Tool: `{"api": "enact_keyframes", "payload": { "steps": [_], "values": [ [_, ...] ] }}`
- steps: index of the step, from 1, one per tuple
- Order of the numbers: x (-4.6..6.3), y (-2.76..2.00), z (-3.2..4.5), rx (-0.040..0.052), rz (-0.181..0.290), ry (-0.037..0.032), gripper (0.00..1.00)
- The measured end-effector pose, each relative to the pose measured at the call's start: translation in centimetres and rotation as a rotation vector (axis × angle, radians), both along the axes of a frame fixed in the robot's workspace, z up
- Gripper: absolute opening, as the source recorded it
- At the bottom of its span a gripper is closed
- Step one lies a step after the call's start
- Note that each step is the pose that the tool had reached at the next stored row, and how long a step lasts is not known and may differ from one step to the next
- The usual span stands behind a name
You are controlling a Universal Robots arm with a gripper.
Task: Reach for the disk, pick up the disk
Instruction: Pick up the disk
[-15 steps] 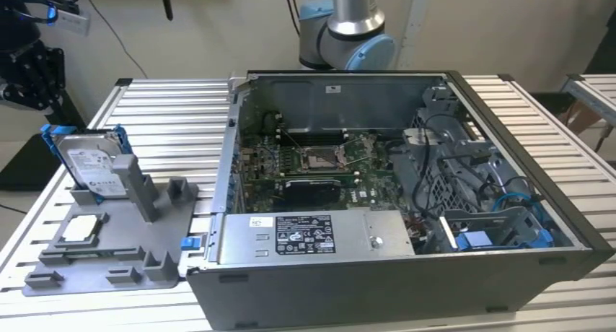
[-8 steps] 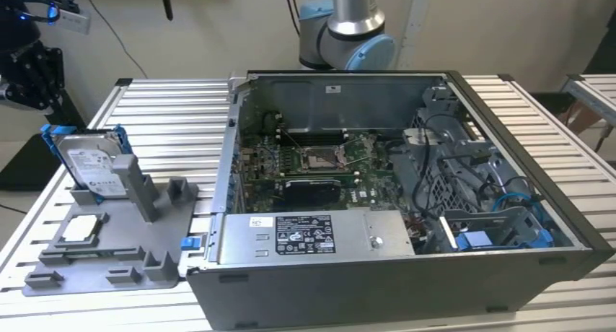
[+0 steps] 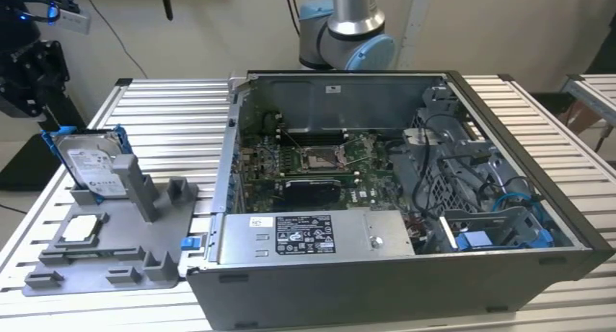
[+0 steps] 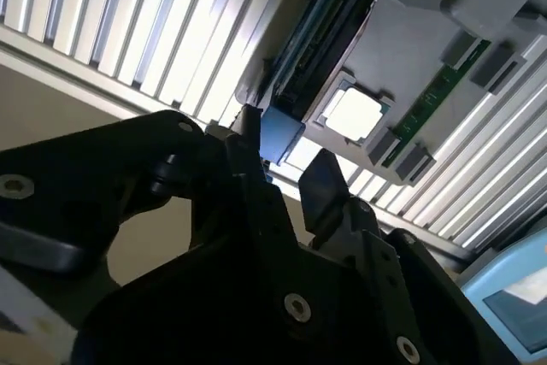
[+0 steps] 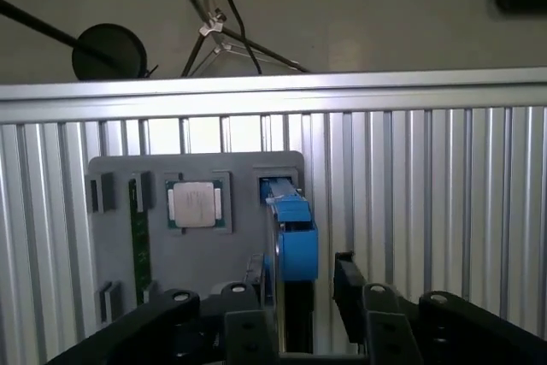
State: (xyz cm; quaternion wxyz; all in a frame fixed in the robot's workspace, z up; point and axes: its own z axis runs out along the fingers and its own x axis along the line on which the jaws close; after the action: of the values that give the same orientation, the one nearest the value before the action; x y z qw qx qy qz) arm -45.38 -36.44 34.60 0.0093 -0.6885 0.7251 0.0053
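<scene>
The disk (image 3: 89, 161) stands on edge in a grey holder (image 3: 135, 249) on the slatted table, at the exterior view's left. It is silver-grey with a white label and a blue bracket. My black gripper (image 3: 34, 72) hangs above it and a little further toward the exterior view's left. In both wrist views the disk (image 5: 289, 232) (image 4: 318, 53) shows edge-on, blue bracket end toward the camera. The gripper (image 5: 301, 284) (image 4: 286, 168) is open, its fingers (image 5: 346, 278) apart on either side of the disk's line and not touching it.
A square white-grey chip (image 3: 84, 227) (image 5: 197, 204) lies flat on the holder beside the disk, with a green memory stick (image 5: 135, 237) next to it. An open computer case (image 3: 385, 202) takes up the table's middle and the exterior view's right. The arm's base (image 3: 347, 36) stands behind it.
</scene>
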Motion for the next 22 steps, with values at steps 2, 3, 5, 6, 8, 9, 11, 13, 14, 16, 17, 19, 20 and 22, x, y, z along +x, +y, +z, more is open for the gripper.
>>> {"api": "enact_keyframes", "payload": {
  "steps": [2,3,5,6,8,9,11,13,14,16,17,19,20,22],
  "values": [
    [0.0,0.0,0.0,0.0,0.001,0.0,1.0],
    [0.0,0.0,0.0,0.0,0.002,0.0,1.0],
    [0.0,0.0,0.0,0.0,0.003,0.0,1.0],
    [0.0,0.0,0.0,0.0,0.003,0.0,1.0],
    [0.0,0.0,0.0,0.0,0.004,0.0,1.0],
    [0.0,0.0,0.0,0.0,0.004,0.0001,1.0],
    [0.0,0.01,-0.07,0.0001,0.004,-0.0001,1.0],
    [0.0,0.0,-0.27,0.0,0.004,0.0,1.0],
    [0.0,0.0,-0.38,0.0001,0.004,0.0,1.0],
    [0.0,0.0,-0.66,0.0,0.004,0.0,1.0],
    [0.0,0.0,-0.77,0.0001,0.004,-0.0001,1.0],
    [0.0,0.0,-0.99,0.0,0.006,-0.0001,1.0],
    [0.0,0.0,-1.1,0.0,0.007,-0.0001,1.0],
    [0.0,0.01,-1.29,0.0,0.012,0.0,1.0]
  ]
}}
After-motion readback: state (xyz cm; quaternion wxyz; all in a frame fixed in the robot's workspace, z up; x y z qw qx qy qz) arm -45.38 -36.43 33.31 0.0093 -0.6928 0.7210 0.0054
